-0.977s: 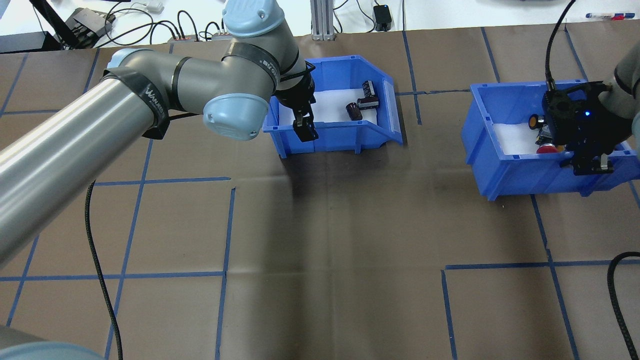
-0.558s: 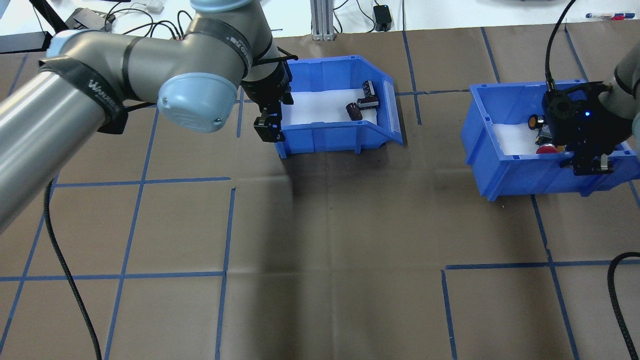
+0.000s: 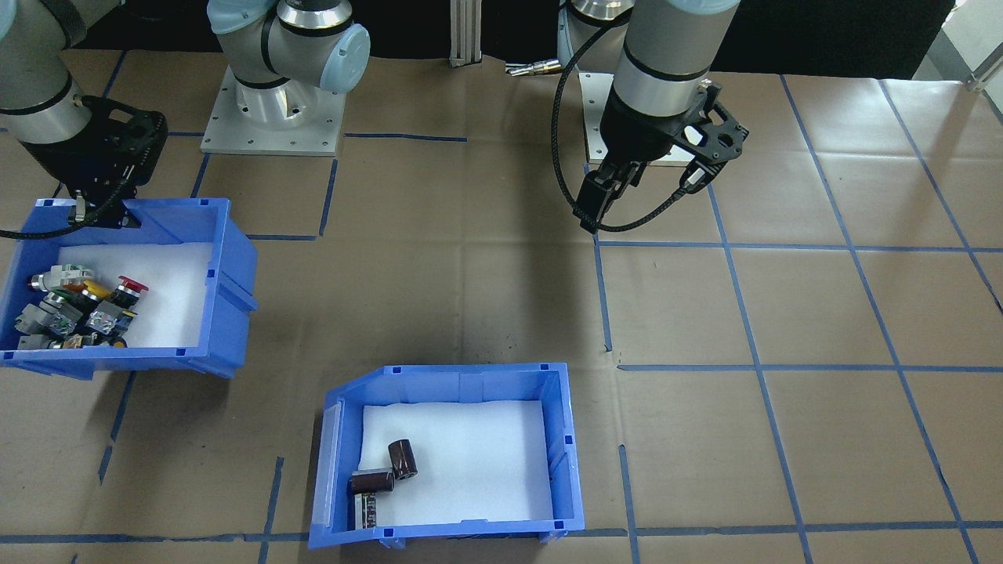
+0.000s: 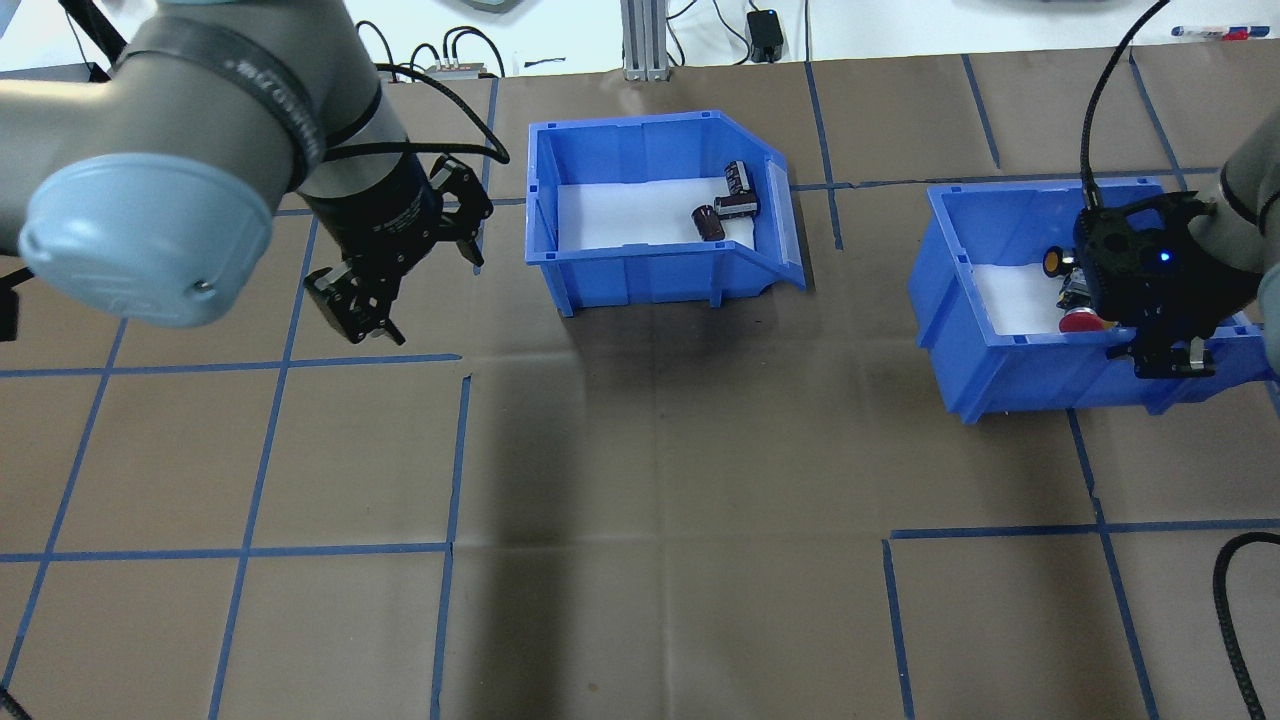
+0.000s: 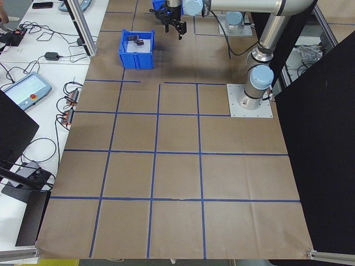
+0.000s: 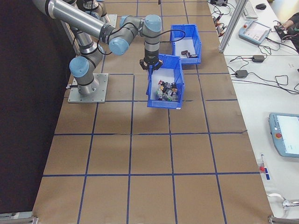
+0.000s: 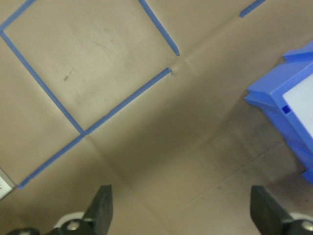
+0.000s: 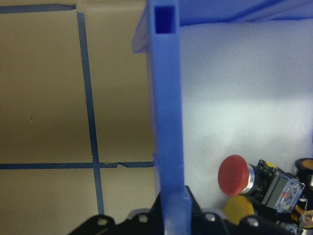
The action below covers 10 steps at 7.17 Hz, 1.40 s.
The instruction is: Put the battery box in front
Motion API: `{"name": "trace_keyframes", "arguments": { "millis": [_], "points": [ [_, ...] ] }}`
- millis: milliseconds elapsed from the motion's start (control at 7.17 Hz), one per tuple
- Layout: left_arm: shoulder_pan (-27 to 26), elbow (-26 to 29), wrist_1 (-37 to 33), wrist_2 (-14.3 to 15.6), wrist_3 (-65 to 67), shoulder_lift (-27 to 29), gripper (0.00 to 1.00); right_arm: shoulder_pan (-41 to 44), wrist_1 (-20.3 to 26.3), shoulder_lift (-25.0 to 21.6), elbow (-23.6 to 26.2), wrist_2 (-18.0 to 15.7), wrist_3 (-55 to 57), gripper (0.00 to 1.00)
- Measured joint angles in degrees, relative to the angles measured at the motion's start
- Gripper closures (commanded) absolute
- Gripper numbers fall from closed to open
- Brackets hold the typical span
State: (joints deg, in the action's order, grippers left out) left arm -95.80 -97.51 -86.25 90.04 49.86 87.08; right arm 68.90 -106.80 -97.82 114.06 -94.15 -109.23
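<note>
The battery box (image 4: 660, 215) sits on the desk (image 4: 640, 520) on the far side from the robot's base, with a few dark cylindrical cells (image 4: 722, 205) gathered at its sloped cut-away end. The left hand (image 4: 365, 305) hangs empty above bare desk, to the side of the box's square end and clear of it; in the left wrist view its fingers stand apart with only brown paper between them, and the box's blue corner shows off at one edge. So the box lies sideways from that hand, its long axis pointing roughly back toward the hand (the cut-away end faces away).

The right hand (image 4: 1165, 350) is clamped on the near wall of the switch bin (image 4: 1010, 330), the wall running straight between its fingers in the right wrist view. Being free and nearer, the left hand looks the better placed for the battery box.
</note>
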Motion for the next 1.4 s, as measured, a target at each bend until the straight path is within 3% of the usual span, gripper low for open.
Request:
{"name": "trace_keyframes", "arguments": {
  "millis": [279,558,837,1395],
  "points": [
    [5.61,-5.42,0.29,-0.12,-27.95,-6.06,0.01,0.09,0.25,-0.95,0.60,0.08,0.04,1.00],
    [8.41,-5.77,0.44,-0.08,-49.42,-7.77,0.00,0.22,0.34,-5.24,5.05,-0.01,0.06,1.00],
    [8.76,-5.72,0.46,-0.10,-54.91,-7.43,0.00,2.60,0.14,-9.56,9.08,0.70,2.04,1.00],
    [8.70,-4.26,1.12,-1.41,-55.12,-5.83,0.00,20.81,0.49,-10.25,10.97,0.53,23.52,1.00]
  ]
}}
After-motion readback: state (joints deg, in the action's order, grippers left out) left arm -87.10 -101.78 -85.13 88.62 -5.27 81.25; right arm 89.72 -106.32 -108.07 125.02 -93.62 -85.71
